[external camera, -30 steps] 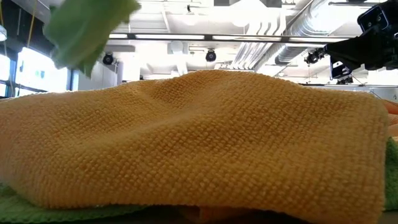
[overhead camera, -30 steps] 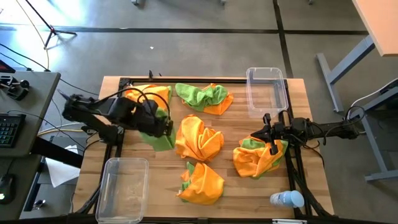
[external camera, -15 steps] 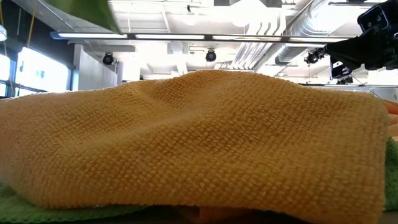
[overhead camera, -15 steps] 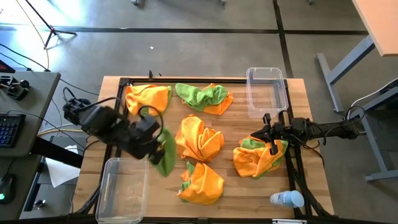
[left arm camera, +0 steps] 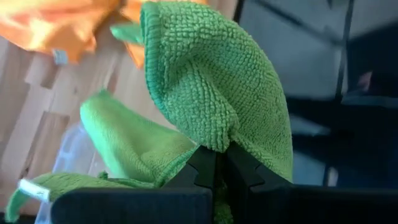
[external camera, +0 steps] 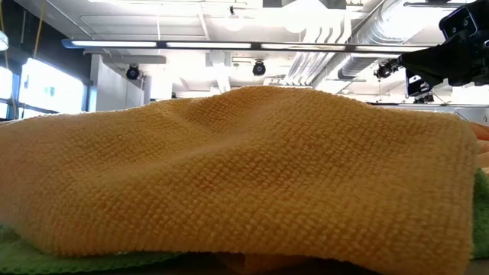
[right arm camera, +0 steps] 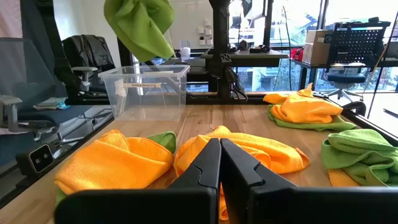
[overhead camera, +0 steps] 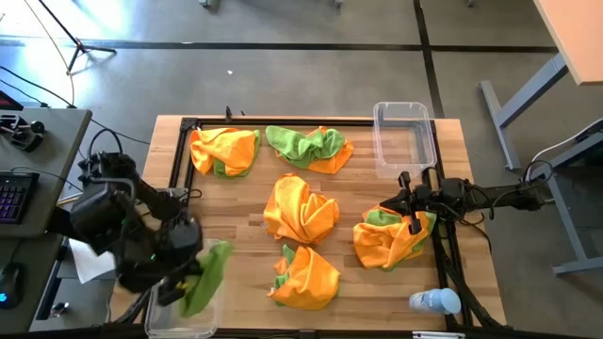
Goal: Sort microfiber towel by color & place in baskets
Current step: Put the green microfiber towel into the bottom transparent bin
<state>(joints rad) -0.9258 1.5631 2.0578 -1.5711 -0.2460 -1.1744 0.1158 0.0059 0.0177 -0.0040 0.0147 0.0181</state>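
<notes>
My left gripper (overhead camera: 188, 275) is shut on a lime green towel (overhead camera: 205, 278) above the clear basket (overhead camera: 179, 315) at the table's near left. The towel also shows in the right wrist view (right arm camera: 140, 25), hanging over that basket (right arm camera: 146, 87). My right gripper (overhead camera: 407, 205) is shut and empty at the far edge of an orange and green towel pile (overhead camera: 391, 237). A second clear basket (overhead camera: 405, 137) stands at the far right. In the low view an orange towel (external camera: 229, 176) lying on a green one fills the picture. My left gripper pinches a bunched fold of the green towel (left arm camera: 217, 140) between its two fingers. The towel is lifted clear of the table and hangs slack around and below the fingers, above the near-left basket.
Other towel piles lie on the wooden table: orange over green at the far left (overhead camera: 224, 151), green and orange at the far middle (overhead camera: 306, 146), orange in the centre (overhead camera: 301, 209), orange over green near the front (overhead camera: 306, 275). A clear bottle (overhead camera: 435, 301) lies at the near right.
My left gripper has carried the green towel from the far-left pile toward the table's near edge and left, to above the near-left basket. The towel is lifted clear and hangs from the fingers.
</notes>
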